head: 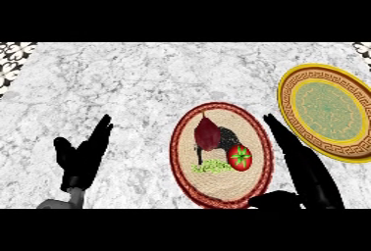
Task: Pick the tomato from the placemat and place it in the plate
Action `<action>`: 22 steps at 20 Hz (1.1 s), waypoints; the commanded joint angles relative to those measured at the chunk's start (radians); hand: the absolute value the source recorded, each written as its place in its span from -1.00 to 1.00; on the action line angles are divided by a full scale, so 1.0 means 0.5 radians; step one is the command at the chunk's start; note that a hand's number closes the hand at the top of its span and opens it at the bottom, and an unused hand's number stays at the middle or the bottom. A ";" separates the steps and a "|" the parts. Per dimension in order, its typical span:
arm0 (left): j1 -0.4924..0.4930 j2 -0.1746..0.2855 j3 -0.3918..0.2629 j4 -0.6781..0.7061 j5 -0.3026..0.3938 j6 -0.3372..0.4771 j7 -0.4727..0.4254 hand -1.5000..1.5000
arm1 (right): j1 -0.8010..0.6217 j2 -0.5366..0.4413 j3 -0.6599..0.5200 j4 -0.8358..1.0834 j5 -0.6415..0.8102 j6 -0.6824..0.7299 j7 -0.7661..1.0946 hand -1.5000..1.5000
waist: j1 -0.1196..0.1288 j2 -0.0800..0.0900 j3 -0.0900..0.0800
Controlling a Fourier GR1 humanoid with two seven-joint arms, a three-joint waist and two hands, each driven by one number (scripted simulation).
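Note:
A small red tomato (240, 157) with a green stem lies on the right part of a round woven placemat (217, 188) that has a dark red rim and a rooster picture. The plate (346, 149), yellow-rimmed with a green centre, sits to the upper right of the placemat. My right hand (308, 171) stands just right of the placemat, fingers straight and pointing up, thumb low at the mat's lower right edge; it is open and does not touch the tomato. My left hand (81, 156) rests open at the lower left, fingers up.
The counter top (145, 83) is white-grey marble. Patterned tiles show at the far left corner (13, 61) and the far right corner (362, 47).

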 commanded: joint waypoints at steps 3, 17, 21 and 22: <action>0.088 -0.099 -0.033 0.079 -0.049 0.017 0.042 0.00 | 0.018 0.188 0.073 0.090 0.170 0.024 -0.008 -1.00 | -0.006 0.015 -0.016; 0.064 -0.090 0.073 -0.037 -0.080 -0.067 0.166 0.00 | -0.100 0.445 0.000 0.399 0.456 0.219 0.130 -1.00 | -0.005 0.015 -0.016; 0.003 -0.103 0.097 0.028 -0.117 -0.080 0.187 0.00 | -0.152 0.516 -0.003 0.504 0.501 0.268 0.059 -1.00 | -0.007 0.015 -0.016; 0.047 -0.106 0.077 0.021 -0.139 -0.081 0.157 0.00 | -0.122 0.551 -0.001 0.691 0.512 0.171 -0.067 -1.00 | -0.003 0.017 -0.016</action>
